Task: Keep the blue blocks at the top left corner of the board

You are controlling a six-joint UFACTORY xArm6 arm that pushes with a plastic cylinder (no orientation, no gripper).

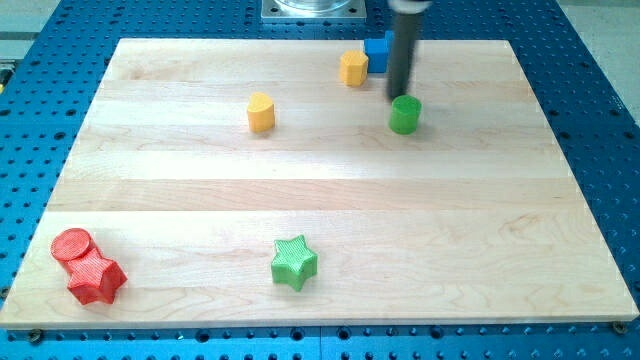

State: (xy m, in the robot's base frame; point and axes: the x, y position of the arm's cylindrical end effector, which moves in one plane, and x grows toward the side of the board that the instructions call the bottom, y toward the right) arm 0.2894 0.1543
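One blue block lies near the view's top edge, right of centre, partly hidden behind the rod. A yellow hexagon block touches its left side. My tip rests just below and right of the blue block, just behind a green cylinder. A second blue block shows in part, behind the first one and the rod. The board's top left corner holds no block.
A yellow heart-shaped block lies left of centre in the upper half. A green star lies near the bottom centre. A red cylinder and a red star sit together at the bottom left corner.
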